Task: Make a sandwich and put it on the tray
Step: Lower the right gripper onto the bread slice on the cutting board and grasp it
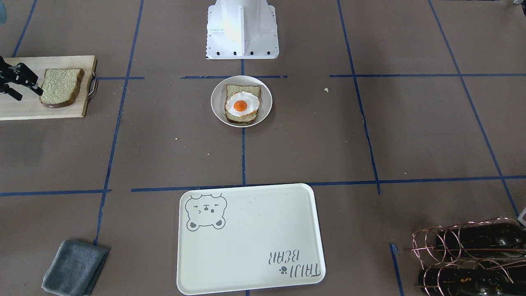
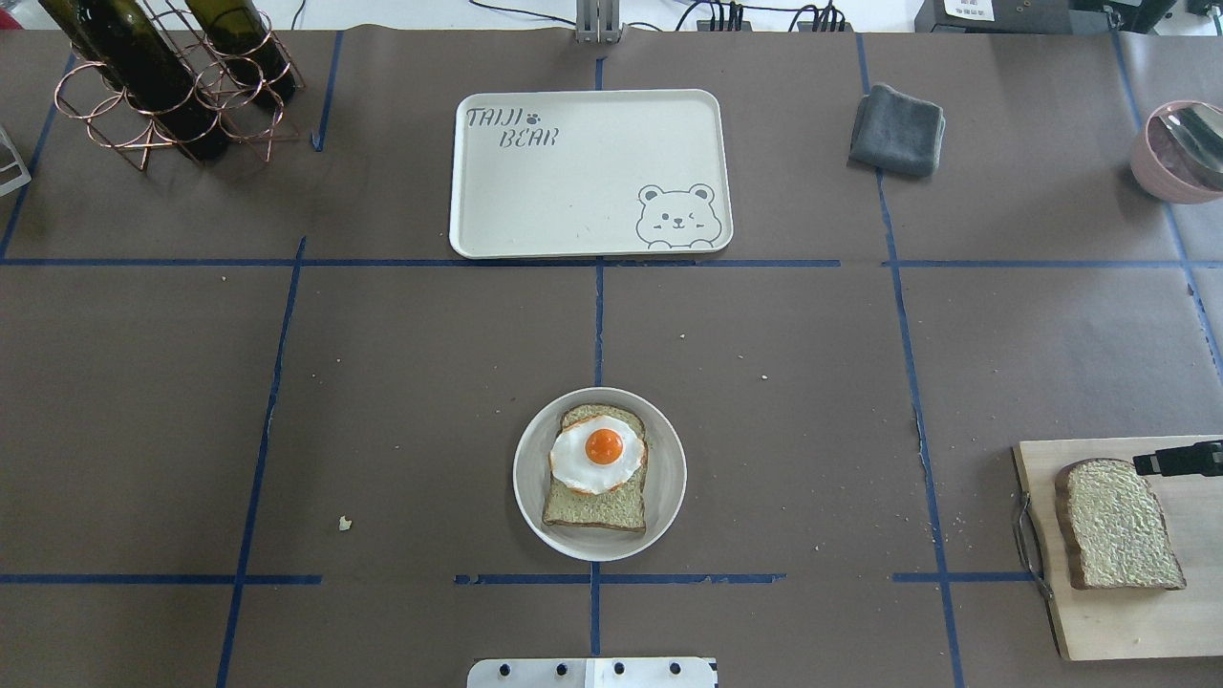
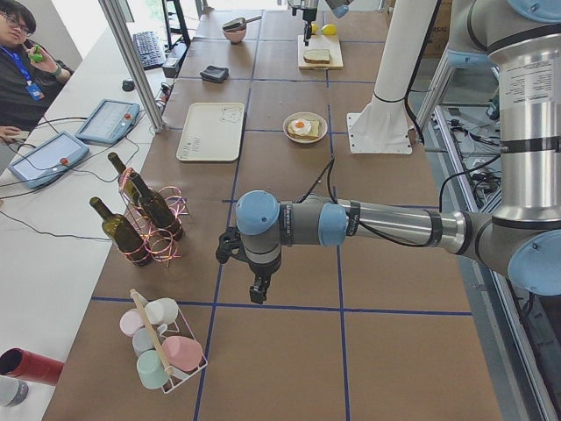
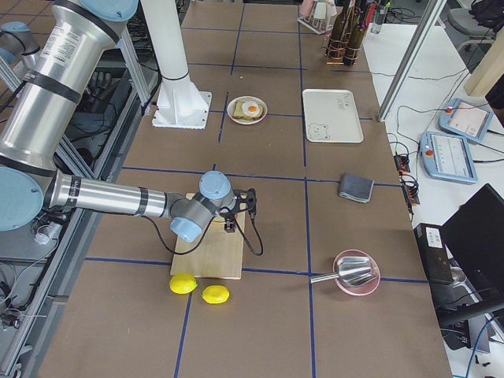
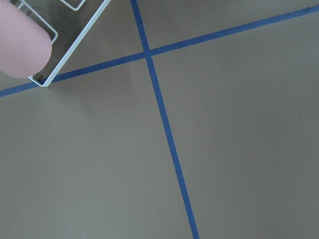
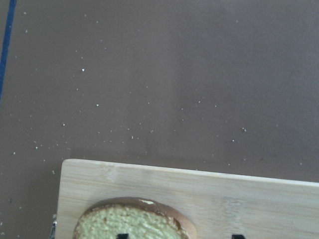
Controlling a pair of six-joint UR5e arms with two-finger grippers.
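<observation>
One bread slice (image 1: 61,86) lies on the wooden cutting board (image 1: 16,109) at the robot's right; it also shows in the overhead view (image 2: 1116,524). The other slice (image 2: 594,506) lies on a small round white plate (image 2: 530,478) with the fried egg (image 2: 600,457) on top. The cream bear tray (image 2: 573,182) lies bare across the table. My right gripper (image 1: 31,95) hangs open over the slice's edge on the board; the right wrist view shows its fingertips (image 6: 122,235) spread apart. My left gripper (image 3: 257,294) shows only in the left side view, and it hangs open.
A grey cloth (image 2: 896,129) lies beside the tray. A copper rack with wine bottles (image 2: 162,76) stands at the far left corner. A pink bowl (image 2: 1180,153) sits far right. Two lemons (image 4: 183,283) lie past the board. A cup rack (image 3: 162,346) stands near the left arm.
</observation>
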